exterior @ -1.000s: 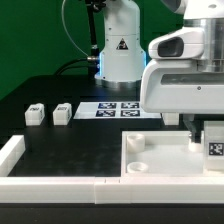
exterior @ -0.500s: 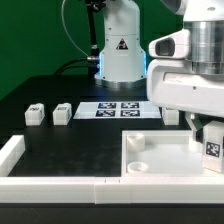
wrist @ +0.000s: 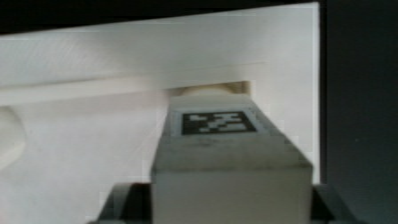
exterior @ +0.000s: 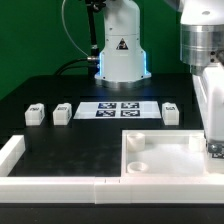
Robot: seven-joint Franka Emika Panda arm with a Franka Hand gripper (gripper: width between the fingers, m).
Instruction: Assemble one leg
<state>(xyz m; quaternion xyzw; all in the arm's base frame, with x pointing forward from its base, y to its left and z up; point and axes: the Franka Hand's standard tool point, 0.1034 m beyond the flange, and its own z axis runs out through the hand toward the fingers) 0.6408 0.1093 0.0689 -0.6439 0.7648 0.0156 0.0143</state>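
Gripper point(exterior: 214, 150) clamps the leg point(wrist: 222, 150) — fingertips cropped — over tray point(exterior: 165, 160).

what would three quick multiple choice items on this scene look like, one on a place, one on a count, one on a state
1. Where is the gripper?
A. over the marker board
B. at the tray's edge on the exterior view's right
C. by the two legs on the exterior view's left

2. How many loose legs stand on the black table beyond the tray?
A. one
B. three
C. five

3. What is the gripper doing?
A. hanging open and empty
B. shut on a tagged leg
C. gripping a rail

Answers: 1 B, the arm comes down there; 2 B, two to the left, one to the right; 3 B, the wrist view shows the leg between the fingers.
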